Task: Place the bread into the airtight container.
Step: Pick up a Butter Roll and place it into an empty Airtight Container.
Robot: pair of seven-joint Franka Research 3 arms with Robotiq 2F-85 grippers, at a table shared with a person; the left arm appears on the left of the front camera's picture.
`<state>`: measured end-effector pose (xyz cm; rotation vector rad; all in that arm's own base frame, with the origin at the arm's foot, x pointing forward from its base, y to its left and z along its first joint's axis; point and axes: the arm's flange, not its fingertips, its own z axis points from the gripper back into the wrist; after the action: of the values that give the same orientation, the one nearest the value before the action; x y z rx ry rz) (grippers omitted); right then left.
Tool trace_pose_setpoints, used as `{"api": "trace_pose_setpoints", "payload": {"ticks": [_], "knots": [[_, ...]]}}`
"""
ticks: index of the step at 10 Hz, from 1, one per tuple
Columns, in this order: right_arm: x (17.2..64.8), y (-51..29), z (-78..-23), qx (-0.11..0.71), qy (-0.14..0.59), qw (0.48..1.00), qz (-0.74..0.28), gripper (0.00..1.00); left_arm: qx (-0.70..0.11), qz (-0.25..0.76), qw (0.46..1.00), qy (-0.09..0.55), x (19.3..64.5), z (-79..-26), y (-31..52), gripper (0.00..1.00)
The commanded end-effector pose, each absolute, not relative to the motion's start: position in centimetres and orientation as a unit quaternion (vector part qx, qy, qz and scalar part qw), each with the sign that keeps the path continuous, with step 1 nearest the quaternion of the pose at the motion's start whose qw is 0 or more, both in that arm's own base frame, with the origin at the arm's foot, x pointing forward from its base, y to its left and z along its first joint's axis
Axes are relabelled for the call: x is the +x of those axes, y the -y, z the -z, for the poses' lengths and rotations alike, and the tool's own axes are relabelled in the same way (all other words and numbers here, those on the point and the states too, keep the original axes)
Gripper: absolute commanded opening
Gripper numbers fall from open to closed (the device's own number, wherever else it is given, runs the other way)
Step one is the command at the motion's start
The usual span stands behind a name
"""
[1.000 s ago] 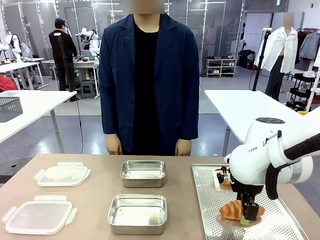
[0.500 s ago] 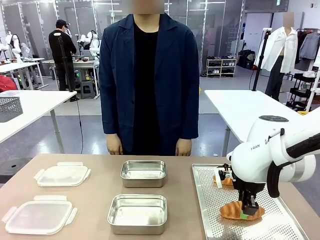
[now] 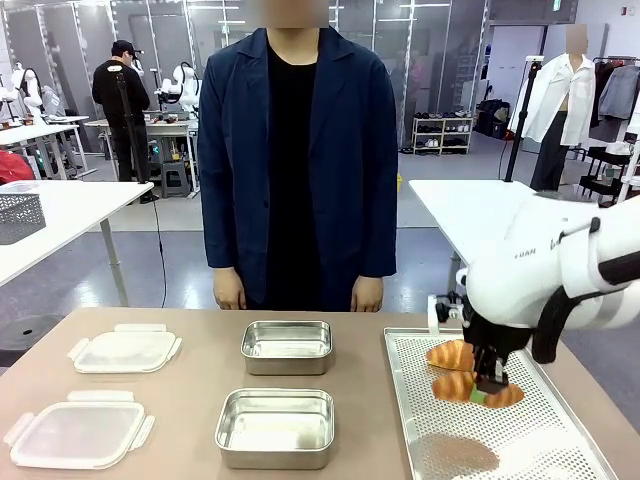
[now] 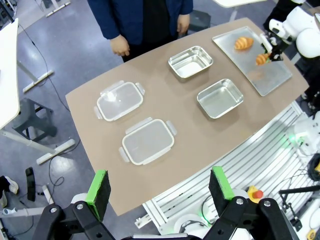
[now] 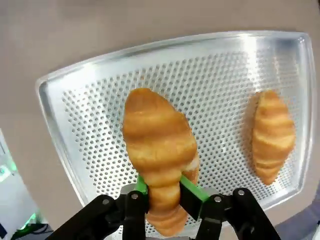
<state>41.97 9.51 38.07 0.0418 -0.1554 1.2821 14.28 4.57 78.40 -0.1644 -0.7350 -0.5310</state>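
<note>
Bread, where is it, that croissant [image 3: 477,389]?
Pinched in the right gripper [image 3: 490,385], hanging clear of the perforated tray [image 3: 560,440], its shadow on the metal below.
How tight are the fingers?
Nearly together. The green pads [image 5: 192,189] bite into its middle, and the ends stick out on either side of the fingers.
And the other one?
Second croissant [image 3: 450,354] lies on the tray, just beside it, toward the person. Two steel containers [image 3: 275,427] sit lidless mid-table, with two clear lids [image 3: 78,432] far left.
Left gripper [image 4: 159,185]?
Spread wide, holding nothing, high over the table.
Any writing?
Small letters on the right arm, too tiny for me to read.
</note>
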Motion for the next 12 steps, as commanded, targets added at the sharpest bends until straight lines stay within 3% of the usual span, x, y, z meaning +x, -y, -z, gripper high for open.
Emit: {"api": "trace_pose_setpoints", "payload": {"ticks": [1,4,5,12], "knots": [[42.8,-14.3,-41.5,0.009,0.068,0.807,-0.587,0.23,-0.078,0.265,0.894,0.353,13.9,-78.7,-4.6,1.00],[42.0,-25.7,-44.3,-0.026,0.035,0.794,-0.606,0.23,-0.078,0.265,0.894,0.353,13.9,-78.7,-4.6,1.00],[40.0,-33.7,-44.4,-0.030,0.032,0.785,-0.617,0.23,-0.078,0.265,0.894,0.353,13.9,-78.7,-4.6,1.00],[38.6,-42.0,-41.3,-0.033,0.009,0.776,-0.630,0.23,-0.078,0.265,0.894,0.353,13.9,-78.7,-4.6,1.00]]}}
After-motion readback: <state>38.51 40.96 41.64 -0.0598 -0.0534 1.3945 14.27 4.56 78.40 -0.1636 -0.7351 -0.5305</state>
